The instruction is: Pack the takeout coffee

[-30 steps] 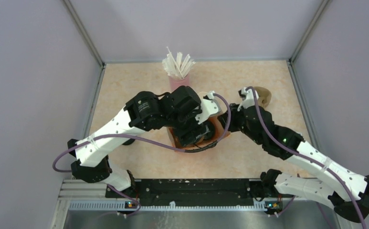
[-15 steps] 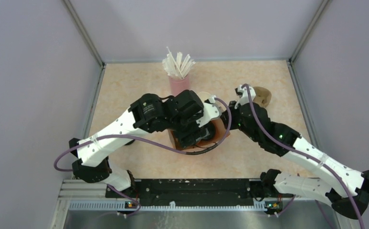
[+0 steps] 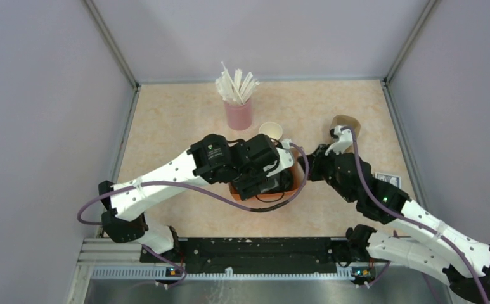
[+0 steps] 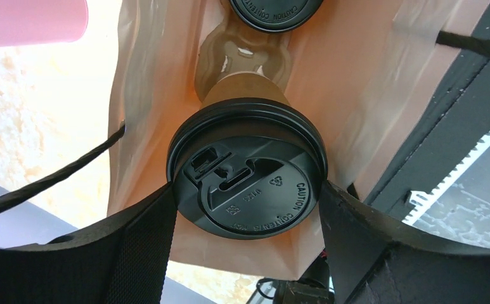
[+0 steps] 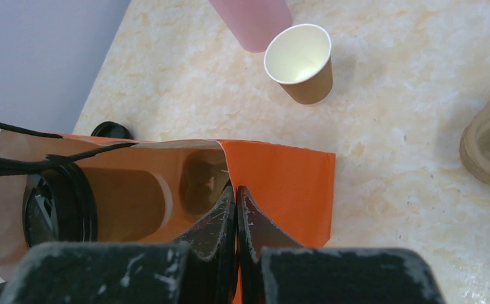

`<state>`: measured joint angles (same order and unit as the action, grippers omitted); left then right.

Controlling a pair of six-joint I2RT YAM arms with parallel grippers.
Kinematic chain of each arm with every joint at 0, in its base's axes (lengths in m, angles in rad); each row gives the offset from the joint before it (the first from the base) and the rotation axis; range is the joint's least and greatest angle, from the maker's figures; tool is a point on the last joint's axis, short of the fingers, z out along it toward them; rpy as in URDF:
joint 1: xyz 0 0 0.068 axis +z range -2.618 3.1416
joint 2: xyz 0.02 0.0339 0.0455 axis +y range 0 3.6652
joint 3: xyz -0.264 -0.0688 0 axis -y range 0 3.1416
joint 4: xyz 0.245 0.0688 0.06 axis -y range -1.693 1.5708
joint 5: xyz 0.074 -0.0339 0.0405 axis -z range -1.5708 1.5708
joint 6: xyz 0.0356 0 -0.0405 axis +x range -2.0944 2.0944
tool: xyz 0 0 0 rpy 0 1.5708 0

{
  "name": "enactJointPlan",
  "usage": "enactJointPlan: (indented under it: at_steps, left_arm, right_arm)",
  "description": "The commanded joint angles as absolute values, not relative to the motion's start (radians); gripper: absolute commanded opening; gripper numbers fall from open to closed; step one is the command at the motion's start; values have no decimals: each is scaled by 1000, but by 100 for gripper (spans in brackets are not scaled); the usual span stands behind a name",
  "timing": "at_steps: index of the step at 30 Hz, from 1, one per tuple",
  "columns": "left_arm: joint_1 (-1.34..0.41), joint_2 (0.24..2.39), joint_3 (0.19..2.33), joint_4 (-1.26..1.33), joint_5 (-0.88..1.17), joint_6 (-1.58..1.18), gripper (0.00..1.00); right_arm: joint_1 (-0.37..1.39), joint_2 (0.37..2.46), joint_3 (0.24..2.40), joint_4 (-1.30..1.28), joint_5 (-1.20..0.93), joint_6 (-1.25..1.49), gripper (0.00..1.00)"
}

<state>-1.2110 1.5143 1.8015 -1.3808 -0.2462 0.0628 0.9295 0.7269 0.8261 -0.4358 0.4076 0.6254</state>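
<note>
- Overhead view: the left arm reached across the table [image 3: 166, 120] and its left claw [image 3: 269, 185] was down in the mouth of the orange bag [image 3: 234, 187]. The claw's grip could not be judged from here.
- The right claw [image 3: 307, 166] sat at the bag's right edge.
- An open cup [image 3: 270, 130] stood just behind the bag, near the pink cup [image 3: 238, 115] of straws [image 3: 236, 85]. A tan carrier [image 3: 348, 122] lay at the far right, well apart from the bag.
- Left wrist view: the left claw was clamped on a lidded cup [image 4: 247, 183], with one finger [image 4: 141, 253] against each side of the black lid. The cup was inside the bag, brown body pointing deeper in.
- A second lid [image 4: 274, 9] showed further inside the bag (only partly in frame).
- Right wrist view: the right claw [image 5: 236, 202] was pinched tight on the bag's upper rim, fingers together with the paper between them.
- The lidded cup [image 5: 58, 206] was seen within the bag's opening at left.
- The open cup [image 5: 299, 60] stood upright on the table beside the pink cup, white inside showing. A loose lid [image 5: 110, 130] lay on the table just behind the bag.
</note>
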Motion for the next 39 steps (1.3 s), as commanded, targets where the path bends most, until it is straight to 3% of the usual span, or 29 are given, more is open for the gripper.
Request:
enactJointPlan:
  at_steps: [1, 14, 24, 39]
  left_arm:
    - [-1215, 1505, 1775, -1302, -304, 90, 49]
    - [-1215, 1534, 1862, -1325, -186, 52, 49]
    - [-1221, 1497, 1860, -1293, -63, -33, 46]
    - [-1280, 1480, 1744, -1250, -139, -82, 46]
  right_arm:
    - [939, 700, 757, -297, 427, 509, 0]
    - [939, 627, 652, -185, 249, 307, 0]
    - [939, 521, 609, -336, 216, 274, 0]
    - [939, 488, 582, -337, 228, 178, 0]
